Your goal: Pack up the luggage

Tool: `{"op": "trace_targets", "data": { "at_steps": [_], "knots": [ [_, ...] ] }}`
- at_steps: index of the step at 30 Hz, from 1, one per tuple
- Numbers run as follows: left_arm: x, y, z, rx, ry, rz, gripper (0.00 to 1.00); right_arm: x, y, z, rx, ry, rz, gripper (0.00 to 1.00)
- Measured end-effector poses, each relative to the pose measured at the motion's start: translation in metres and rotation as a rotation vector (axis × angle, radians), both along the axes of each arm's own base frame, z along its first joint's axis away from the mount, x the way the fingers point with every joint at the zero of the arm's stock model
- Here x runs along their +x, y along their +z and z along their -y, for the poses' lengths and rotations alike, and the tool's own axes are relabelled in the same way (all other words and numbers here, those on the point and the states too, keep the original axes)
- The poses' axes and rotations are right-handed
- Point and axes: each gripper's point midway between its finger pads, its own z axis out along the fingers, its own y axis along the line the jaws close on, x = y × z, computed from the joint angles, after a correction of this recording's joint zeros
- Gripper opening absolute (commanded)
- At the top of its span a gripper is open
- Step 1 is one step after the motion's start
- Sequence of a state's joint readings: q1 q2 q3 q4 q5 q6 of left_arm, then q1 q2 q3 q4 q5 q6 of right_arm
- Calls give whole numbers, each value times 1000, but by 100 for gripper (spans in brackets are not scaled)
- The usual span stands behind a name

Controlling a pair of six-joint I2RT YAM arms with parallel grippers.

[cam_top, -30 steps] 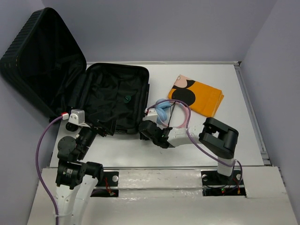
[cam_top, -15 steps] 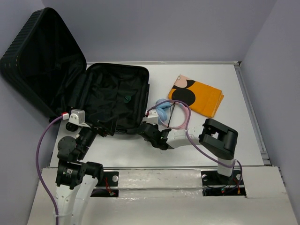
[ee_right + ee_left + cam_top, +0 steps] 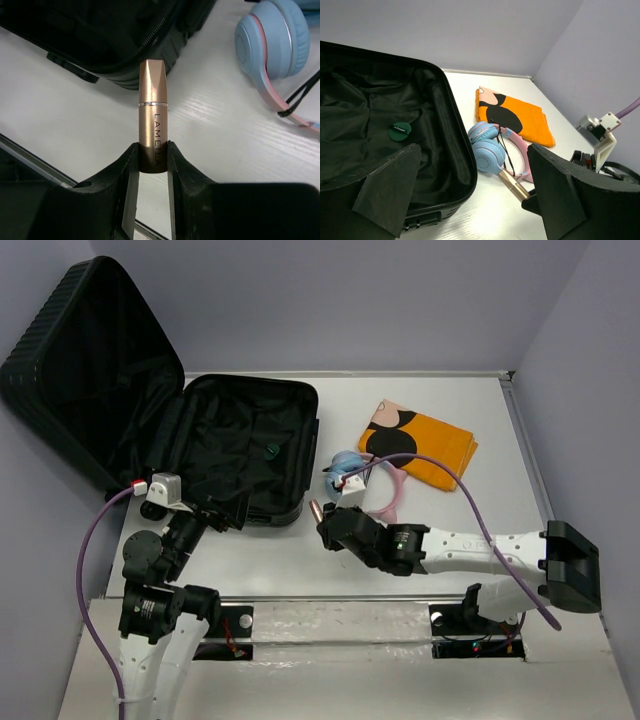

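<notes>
My R pincer is closed to a narrow gap on a gold lipstick tube. Both pads are tight vs. its lower end. The rest of the tube sticks out past my fingertips, w/ lettering down the side and the slanted cap end pointing toward the near wall of the luggage. The tube is clear of the table.

The luggage lies open at the back L of the table. Its ribbed lid is propped up toward the L wall and its base lies flat w/ black lining showing. The base's front R corner is near the tube but apart from it. A small green disc sits on the lining inside the base.

Just R of the base, blue-and-pink headphones lie on the table w/ a thin dark cord across them. Further R, near them, a folded orange cloth w/ black blotches lies flat.

My L pincer is spread wide w/ nothing btwn the pads, at the base's near edge. In its wrist view the gold tube shows low, just inside the R-hand finger.
</notes>
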State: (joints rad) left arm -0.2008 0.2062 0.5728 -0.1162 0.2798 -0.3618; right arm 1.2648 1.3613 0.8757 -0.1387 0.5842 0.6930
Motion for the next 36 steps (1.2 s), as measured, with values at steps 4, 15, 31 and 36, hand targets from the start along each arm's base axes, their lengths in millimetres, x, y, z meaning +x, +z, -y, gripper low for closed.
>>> {"op": "trace_targets", "data": {
  "at_steps": [4,15,31,36],
  "knots": [
    [0,0,0,-1,0,0,99,10,25,-21,-11,37,60,7],
    [0,0,0,-3,0,-2,99,114,75,-107,48,60,139,73],
    [-1,2,2,-3,-9,7,99,122,-69,212,-93,-535,-210,69],
    [-1,2,2,-3,-10,7,99,117,-106,202,-132,-487,-310,50]
  ]
}}
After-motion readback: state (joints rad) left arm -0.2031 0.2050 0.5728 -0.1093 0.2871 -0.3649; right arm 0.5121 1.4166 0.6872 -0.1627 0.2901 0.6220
